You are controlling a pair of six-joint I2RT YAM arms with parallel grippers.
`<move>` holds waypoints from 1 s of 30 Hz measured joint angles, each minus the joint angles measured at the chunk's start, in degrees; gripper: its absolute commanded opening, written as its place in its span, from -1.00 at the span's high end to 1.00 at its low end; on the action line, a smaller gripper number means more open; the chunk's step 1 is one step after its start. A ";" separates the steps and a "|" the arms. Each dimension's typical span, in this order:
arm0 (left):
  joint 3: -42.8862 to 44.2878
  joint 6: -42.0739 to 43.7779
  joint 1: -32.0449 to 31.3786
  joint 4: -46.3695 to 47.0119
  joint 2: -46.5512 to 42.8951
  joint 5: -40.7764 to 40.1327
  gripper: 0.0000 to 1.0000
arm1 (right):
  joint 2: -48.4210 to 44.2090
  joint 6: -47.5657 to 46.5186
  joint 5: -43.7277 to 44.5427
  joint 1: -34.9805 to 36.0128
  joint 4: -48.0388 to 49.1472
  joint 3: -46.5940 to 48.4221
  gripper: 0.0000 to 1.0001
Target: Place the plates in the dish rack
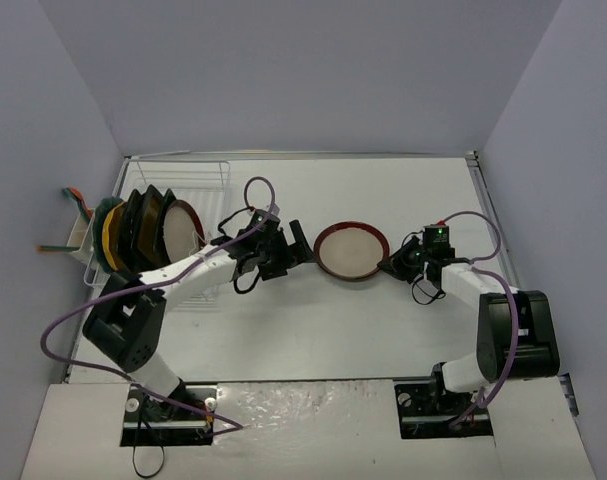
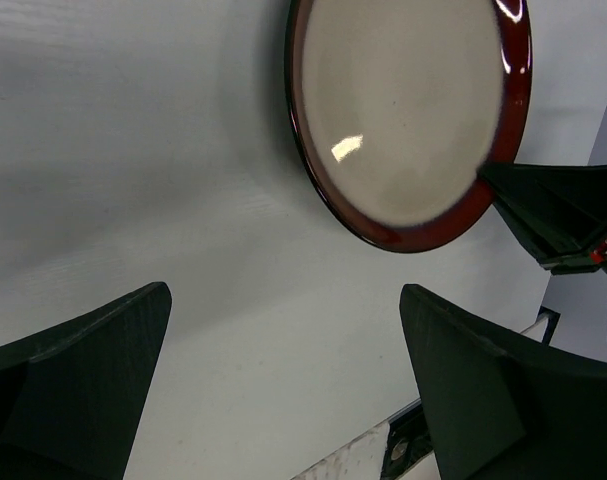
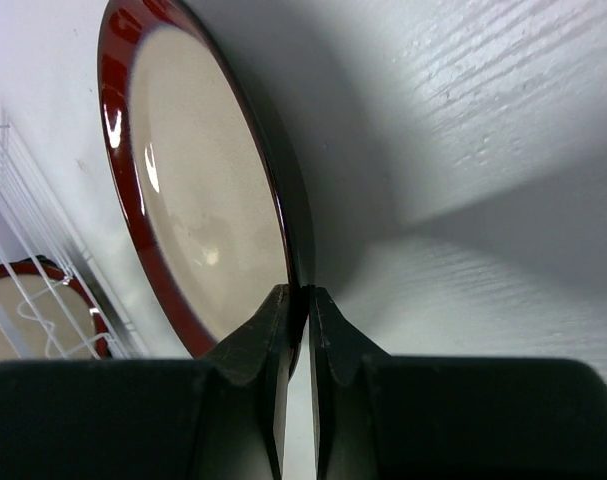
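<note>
The two arm bases sit at the near edge of the white table [image 1: 313,335]. The right arm reaches in from the right. The right gripper [image 1: 388,263] [image 3: 295,300] is clamped on the right rim of a round cream plate with a dark red rim [image 1: 351,250] [image 2: 398,100] [image 3: 198,190], with one finger on each face of the rim. This plate is near the middle of the table, well apart from the rack, and a broad shadow falls on the table under its gripped side.

Just left of the plate is the left gripper [image 1: 295,250] [image 2: 285,295]. Its fingers are spread wide apart with nothing between them, and it points at the plate without touching it.

Farther left and back is the wire dish rack [image 1: 188,170] [image 3: 23,230]. A row of plates [image 1: 143,228] stands on edge in it: green and yellow at the left, black ones next, and a cream plate with a red rim [image 1: 183,228] [image 3: 33,310] on the right. A small caddy [image 1: 80,232] hangs on the rack's left side.
</note>
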 measured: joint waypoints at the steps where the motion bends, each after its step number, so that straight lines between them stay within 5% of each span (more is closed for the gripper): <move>1: 0.00 -1.05 -0.31 0.97 1.36 0.19 -0.94 | -0.04 0.82 -0.42 0.02 -0.04 -0.13 1.00; 23: 3.06 -19.11 -1.54 15.39 15.82 2.25 -0.91 | -2.21 15.18 -7.43 0.81 0.88 -4.28 1.00; 30: 3.50 -23.83 -2.30 18.84 17.98 2.17 -0.33 | -2.23 16.88 -9.04 1.18 1.81 -4.81 1.00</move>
